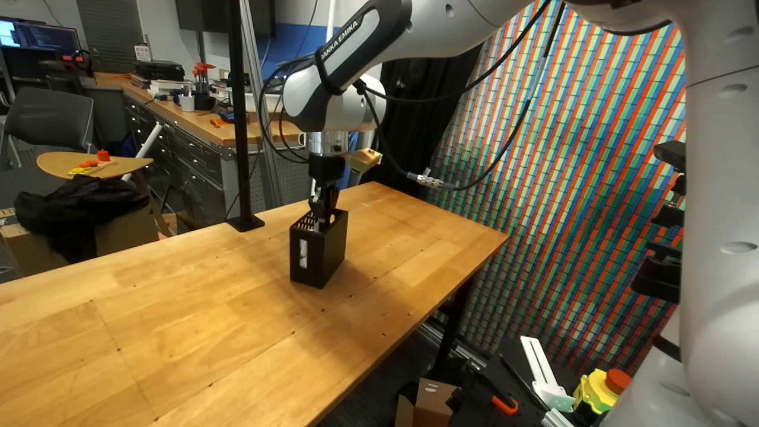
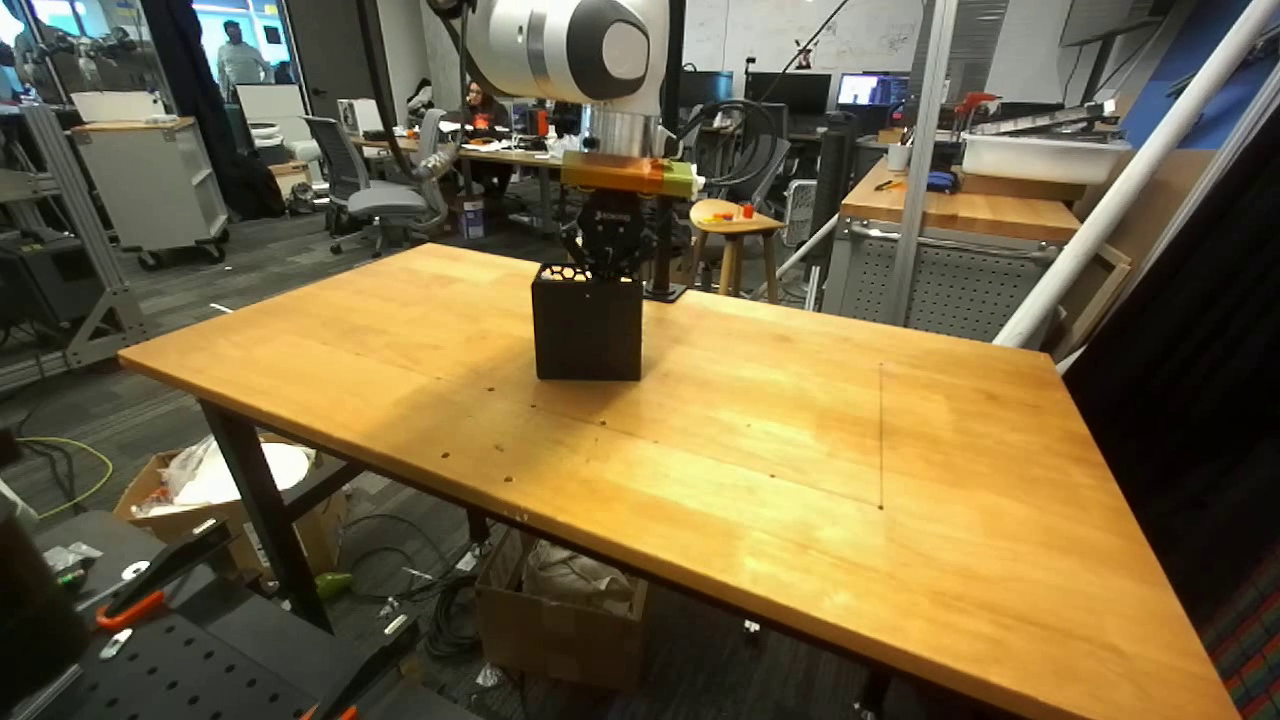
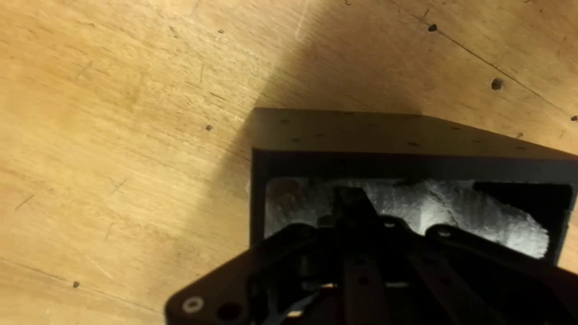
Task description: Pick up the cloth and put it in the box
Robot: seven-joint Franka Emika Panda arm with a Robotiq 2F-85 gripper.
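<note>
The gripper points down into the mouth of a black box, its tips at the rim or just below it; how deep they go is hidden. The fingers are closed; the wrist view is too dark there to tell whether they are pinching the cloth. The cloth, grey-white and crumpled, lies inside the box and covers most of the opening that shows, with a dark gap at one corner. The box stands upright on the wooden table. In an exterior view a pale patch shows on its narrow side; I cannot tell whether it is a label or something seen through a slot.

Under the table a cardboard carton holds pale, bunched fabric. Near a table leg, another carton is heaped with plastic and a white round thing.

Beyond the table's far edge, black fabric is draped over a third carton, beside a stool bearing small coloured pieces. On the workbench behind, a white cup stands beside a black holder with red-handled tools upright in it. A white tub sits there too, something long and grey across its top.
</note>
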